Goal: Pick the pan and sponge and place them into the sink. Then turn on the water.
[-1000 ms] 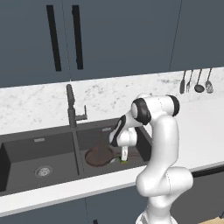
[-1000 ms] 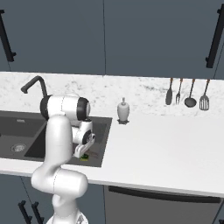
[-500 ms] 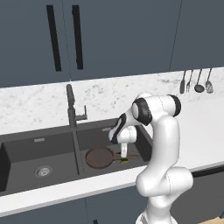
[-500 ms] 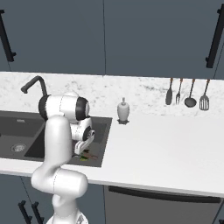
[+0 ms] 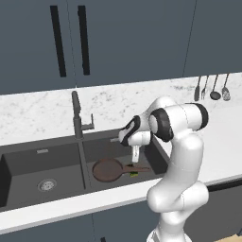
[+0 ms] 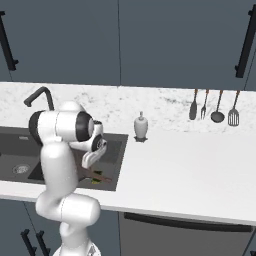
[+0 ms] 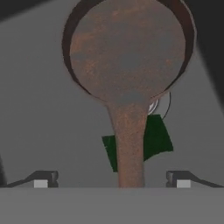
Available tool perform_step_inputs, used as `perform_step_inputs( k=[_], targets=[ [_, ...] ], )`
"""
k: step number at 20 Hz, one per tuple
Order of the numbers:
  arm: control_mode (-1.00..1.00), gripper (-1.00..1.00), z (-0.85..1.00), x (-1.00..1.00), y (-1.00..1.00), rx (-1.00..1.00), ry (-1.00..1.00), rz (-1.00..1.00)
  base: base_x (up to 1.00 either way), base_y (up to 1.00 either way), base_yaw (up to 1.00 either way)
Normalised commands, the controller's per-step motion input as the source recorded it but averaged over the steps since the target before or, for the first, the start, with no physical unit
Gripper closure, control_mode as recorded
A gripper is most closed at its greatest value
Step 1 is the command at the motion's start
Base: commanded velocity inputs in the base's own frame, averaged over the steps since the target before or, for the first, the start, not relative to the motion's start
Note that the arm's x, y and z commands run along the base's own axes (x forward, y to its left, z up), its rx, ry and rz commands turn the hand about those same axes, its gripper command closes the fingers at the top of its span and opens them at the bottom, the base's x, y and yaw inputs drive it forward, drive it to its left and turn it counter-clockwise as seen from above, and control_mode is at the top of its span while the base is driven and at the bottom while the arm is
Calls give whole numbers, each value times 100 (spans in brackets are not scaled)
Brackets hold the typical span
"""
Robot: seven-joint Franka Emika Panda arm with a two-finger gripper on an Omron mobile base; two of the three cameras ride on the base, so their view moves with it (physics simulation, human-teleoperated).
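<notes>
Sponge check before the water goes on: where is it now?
The sponge lies on the floor of the sink's right basin, under the pan's handle, next to the drain; the open gripper hovers above.

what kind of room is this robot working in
A kitchen, rendered rather than real by the look of it. A dark double sink with a tall faucet sits in a marble-look counter, cooking utensils hang on the wall, and a pan lies in the right basin.
</notes>
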Motion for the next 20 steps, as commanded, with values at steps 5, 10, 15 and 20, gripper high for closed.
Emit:
perform_step_inputs(
  k=[5,10,15,20],
  targets=[
    [-100,-100,50,-41,0,0,0,-14,0,0,0],
    [-100,-100,89,-3,0,0,0,-27,0,0,0],
    [-100,-100,66,1,0,0,4,-36,0,0,0],
    [-100,-100,24,-5,1,3,5,-37,0,0,0]
  ],
)
